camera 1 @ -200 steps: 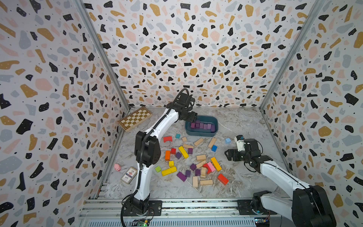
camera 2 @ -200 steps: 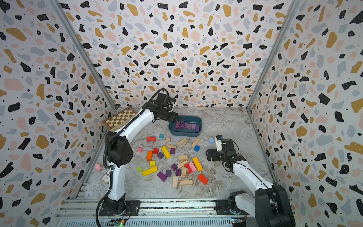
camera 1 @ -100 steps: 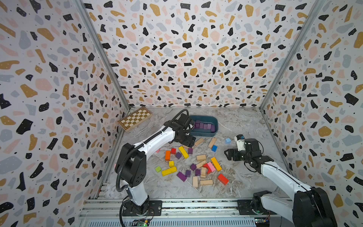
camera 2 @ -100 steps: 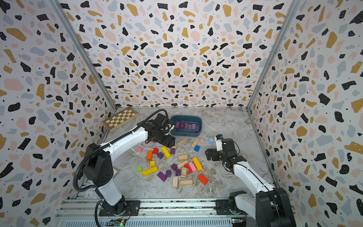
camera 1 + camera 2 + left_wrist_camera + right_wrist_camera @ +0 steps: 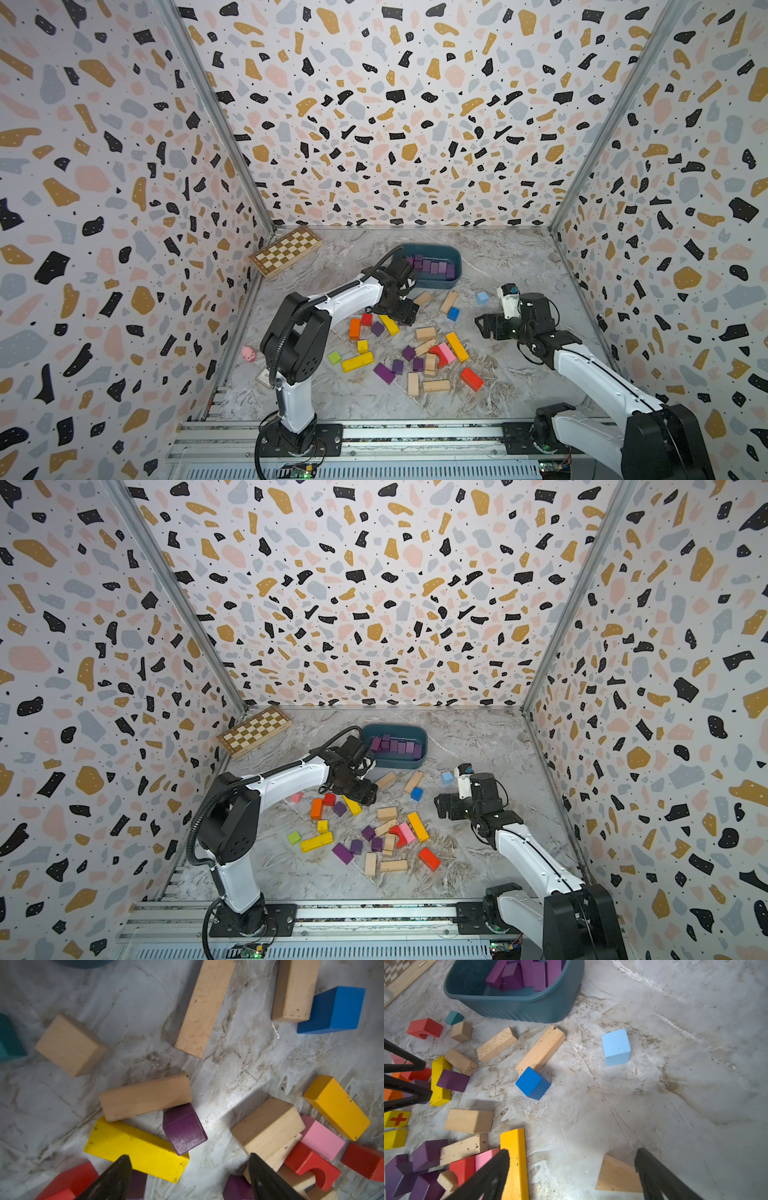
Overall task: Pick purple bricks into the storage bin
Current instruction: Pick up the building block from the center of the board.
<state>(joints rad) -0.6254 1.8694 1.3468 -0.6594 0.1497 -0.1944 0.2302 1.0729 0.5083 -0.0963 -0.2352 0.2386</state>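
Right now the left claw (image 5: 189, 1167) hangs low over the scattered blocks, its fingers spread wide with nothing between them. One purple cube (image 5: 184, 1129) lies on the table (image 5: 135, 1012) just ahead of that gap. It is clear of both fingers and tight against a yellow bar (image 5: 137, 1148) and a plain wooden bar (image 5: 145, 1097). In both top views the bin (image 5: 451, 282) (image 5: 399, 764) sits close by at about one o'clock from this claw, with a row of purple bricks (image 5: 432, 266) inside. Loose purple bricks (image 5: 384, 372) lie at about six o'clock from it, among the coloured blocks. The right claw (image 5: 572, 1155) — also spread and empty — hovers at three o'clock, near a wooden wedge (image 5: 616, 1176).
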